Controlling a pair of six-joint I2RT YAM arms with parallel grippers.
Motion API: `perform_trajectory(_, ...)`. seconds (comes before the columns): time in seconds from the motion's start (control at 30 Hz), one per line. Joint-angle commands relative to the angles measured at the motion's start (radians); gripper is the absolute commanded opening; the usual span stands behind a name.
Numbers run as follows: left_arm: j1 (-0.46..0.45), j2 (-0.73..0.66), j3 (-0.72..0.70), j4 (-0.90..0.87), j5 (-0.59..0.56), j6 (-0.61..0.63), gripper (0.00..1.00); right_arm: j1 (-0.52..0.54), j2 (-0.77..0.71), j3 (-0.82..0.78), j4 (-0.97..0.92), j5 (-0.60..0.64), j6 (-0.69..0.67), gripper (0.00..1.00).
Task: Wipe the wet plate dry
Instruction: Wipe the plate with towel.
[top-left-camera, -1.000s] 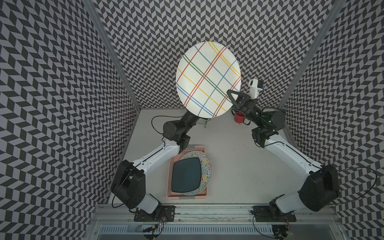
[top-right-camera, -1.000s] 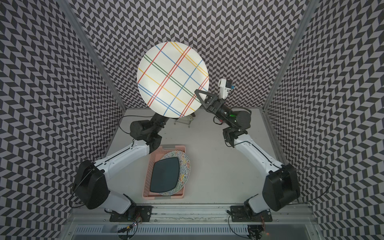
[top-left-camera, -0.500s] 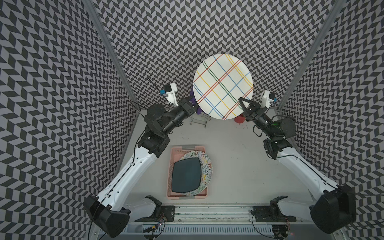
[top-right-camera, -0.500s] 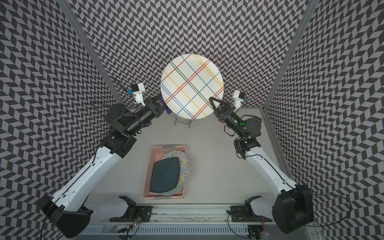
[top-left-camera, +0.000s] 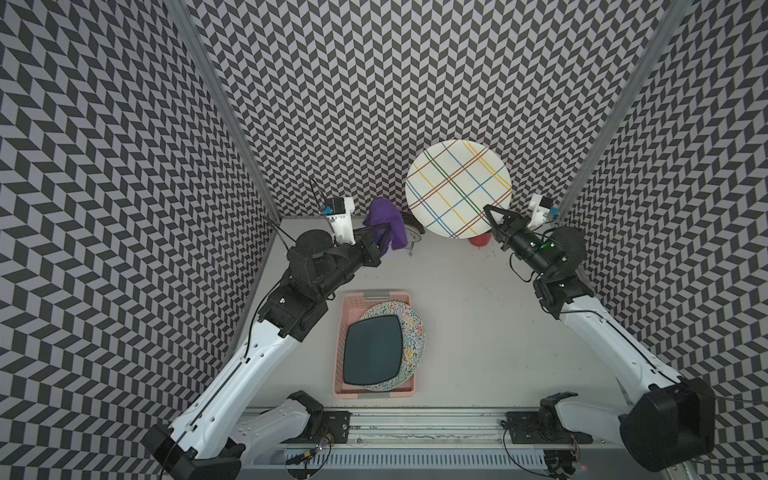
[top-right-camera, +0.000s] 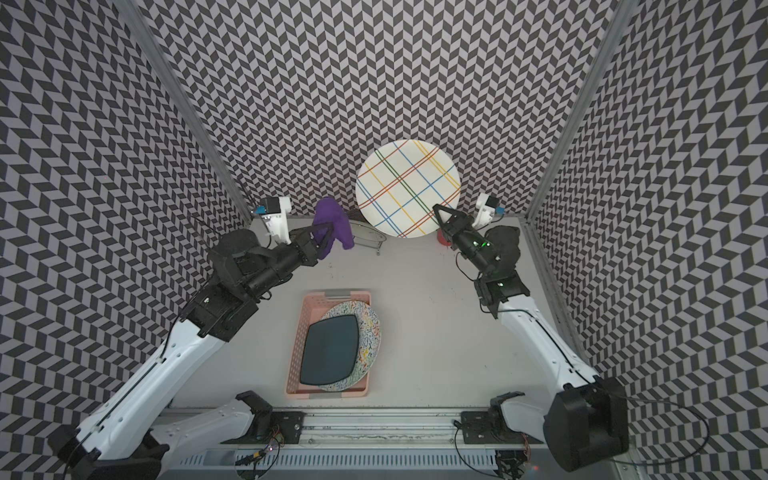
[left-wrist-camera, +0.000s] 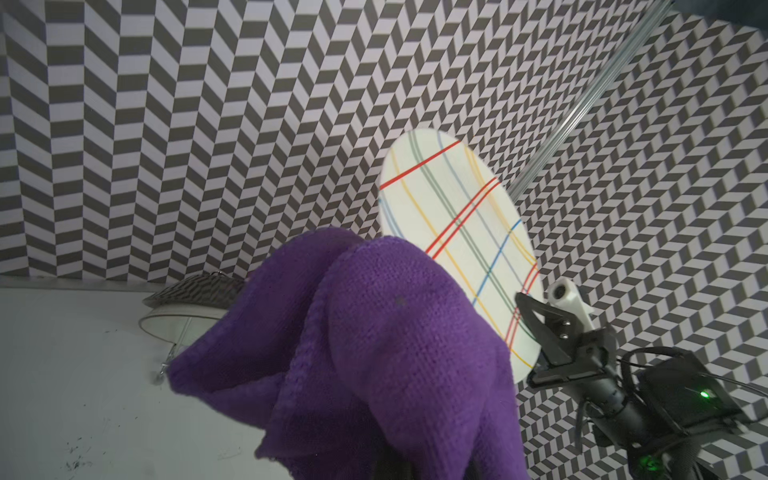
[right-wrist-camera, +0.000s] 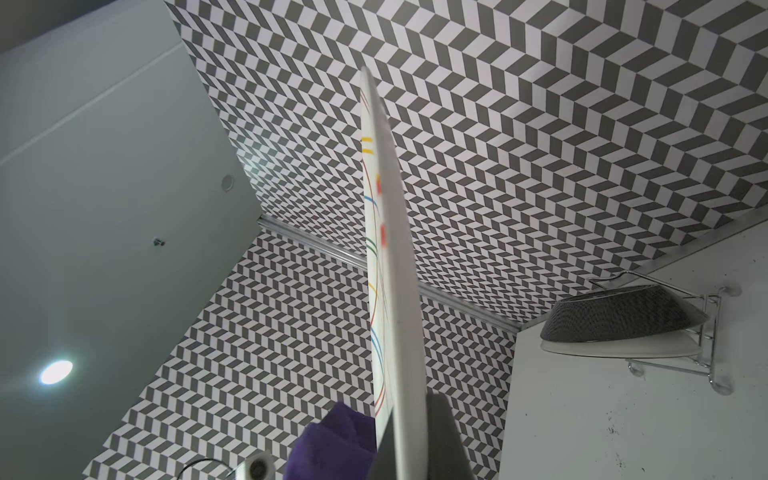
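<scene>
A white plate (top-left-camera: 457, 189) (top-right-camera: 407, 187) with crossing coloured lines hangs upright in the air at the back right. My right gripper (top-left-camera: 490, 212) (top-right-camera: 438, 210) is shut on its lower rim. The right wrist view shows the plate (right-wrist-camera: 390, 270) edge-on between the fingers (right-wrist-camera: 442, 440). My left gripper (top-left-camera: 387, 227) (top-right-camera: 330, 226) is shut on a bunched purple cloth (top-left-camera: 386, 220) (top-right-camera: 332, 220) just left of the plate's patterned face. Whether cloth and plate touch I cannot tell. In the left wrist view the cloth (left-wrist-camera: 374, 332) hides my jaws and part of the plate (left-wrist-camera: 453, 232).
A pink tray (top-left-camera: 344, 316) (top-right-camera: 296, 332) at the front centre holds a dark square plate (top-left-camera: 372, 351) on a speckled round plate (top-left-camera: 411, 332). A wire rack with a bowl (top-left-camera: 415, 235) (right-wrist-camera: 623, 328) stands at the back wall. A red cup (top-left-camera: 480, 240) sits behind the held plate.
The plate has moved right and away from the camera in my right gripper. My left arm has swung out from under it to the left, bringing the purple cloth into view.
</scene>
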Motion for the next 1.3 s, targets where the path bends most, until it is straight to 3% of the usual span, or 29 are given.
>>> perform_trajectory(0.0, -0.007, 0.007, 0.023, 0.015, -0.029, 0.031, 0.00, 0.080, -0.001, 0.052, 0.024, -0.050, -0.107, 0.00)
perform_trajectory(0.23, 0.016, 0.232, 0.163, -0.171, -0.283, 0.118, 0.00, 0.193, 0.006, 0.007, 0.124, -0.053, -0.089, 0.00)
perform_trajectory(0.33, 0.059, 0.292, 0.230, -0.209, -0.318, 0.116, 0.00, 0.231, -0.030, -0.005, 0.076, -0.063, -0.145, 0.00)
perform_trajectory(0.43, 0.079, 0.332, 0.279, -0.219, -0.253, 0.184, 0.00, 0.307, -0.101, -0.014, -0.021, -0.025, -0.254, 0.00)
perform_trajectory(0.53, 0.012, 0.361, 0.279, -0.206, -0.135, 0.282, 0.00, 0.338, -0.127, -0.009, -0.015, 0.011, -0.276, 0.00)
perform_trajectory(0.63, -0.139, 0.379, 0.242, -0.184, -0.124, 0.342, 0.00, 0.318, -0.110, 0.065, -0.004, 0.062, -0.296, 0.00)
perform_trajectory(0.73, -0.177, 0.353, 0.181, -0.171, -0.131, 0.322, 0.00, 0.233, -0.078, 0.153, -0.009, 0.048, -0.294, 0.00)
perform_trajectory(0.8, -0.143, 0.307, 0.150, -0.170, -0.178, 0.306, 0.00, 0.183, -0.076, 0.163, 0.004, 0.024, -0.261, 0.00)
perform_trajectory(0.87, -0.037, 0.270, 0.145, -0.176, -0.142, 0.255, 0.00, 0.176, -0.086, 0.165, -0.021, -0.016, -0.291, 0.00)
perform_trajectory(0.93, 0.077, 0.252, 0.163, -0.177, -0.074, 0.228, 0.00, 0.213, -0.099, 0.146, -0.068, -0.040, -0.318, 0.00)
perform_trajectory(1.0, 0.098, 0.264, 0.201, -0.175, -0.044, 0.262, 0.00, 0.289, -0.117, 0.105, -0.085, -0.017, -0.332, 0.00)
perform_trajectory(1.07, 0.054, 0.297, 0.232, -0.171, -0.014, 0.298, 0.00, 0.346, -0.120, 0.075, -0.065, 0.011, -0.313, 0.00)
perform_trajectory(1.17, -0.102, 0.362, 0.273, -0.184, -0.075, 0.369, 0.00, 0.357, -0.087, 0.080, 0.013, 0.038, -0.285, 0.00)
perform_trajectory(1.27, -0.121, 0.393, 0.311, -0.196, -0.105, 0.341, 0.00, 0.341, -0.040, 0.189, -0.035, 0.045, -0.342, 0.00)
